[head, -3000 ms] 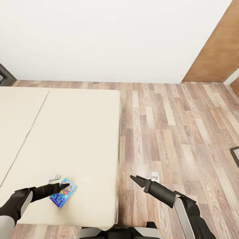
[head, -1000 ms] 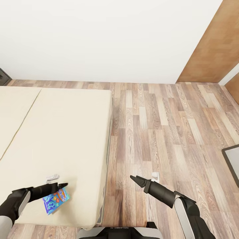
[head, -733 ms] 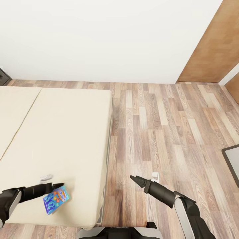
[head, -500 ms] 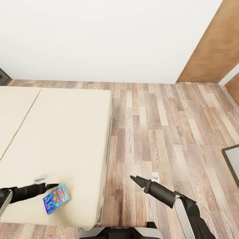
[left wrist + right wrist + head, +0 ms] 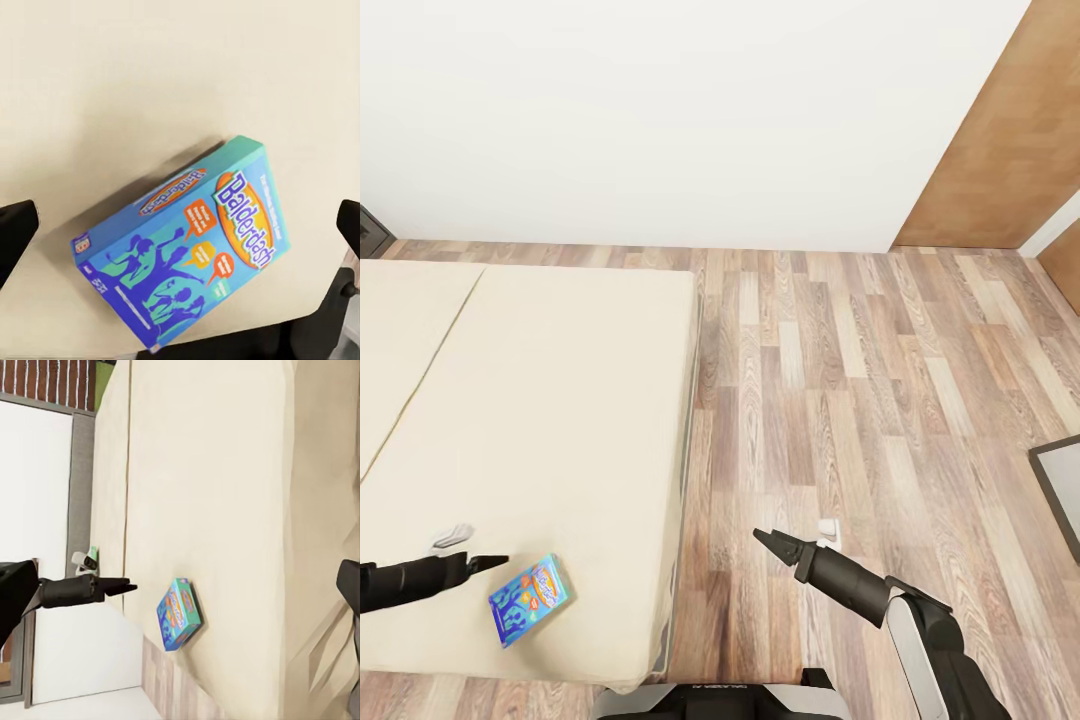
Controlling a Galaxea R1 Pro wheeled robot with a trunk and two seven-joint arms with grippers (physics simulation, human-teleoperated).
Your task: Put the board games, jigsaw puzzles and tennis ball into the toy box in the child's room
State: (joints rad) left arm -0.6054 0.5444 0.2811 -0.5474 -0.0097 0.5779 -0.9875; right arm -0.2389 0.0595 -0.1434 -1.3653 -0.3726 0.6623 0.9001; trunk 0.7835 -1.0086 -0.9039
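White wall (image 5: 660, 110), wood-plank floor (image 5: 840, 400), brown door (image 5: 1000, 150)

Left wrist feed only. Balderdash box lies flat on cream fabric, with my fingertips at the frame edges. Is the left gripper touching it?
Observer: No. In the head view the left gripper sits beside the Balderdash box, with a gap between them.
Operator: Where on the bed?
Observer: Near the corner of the bed closest to the robot, short of both edges.
Operator: Right arm?
Observer: The right gripper hangs over the wood floor, off the bed, holding nothing.
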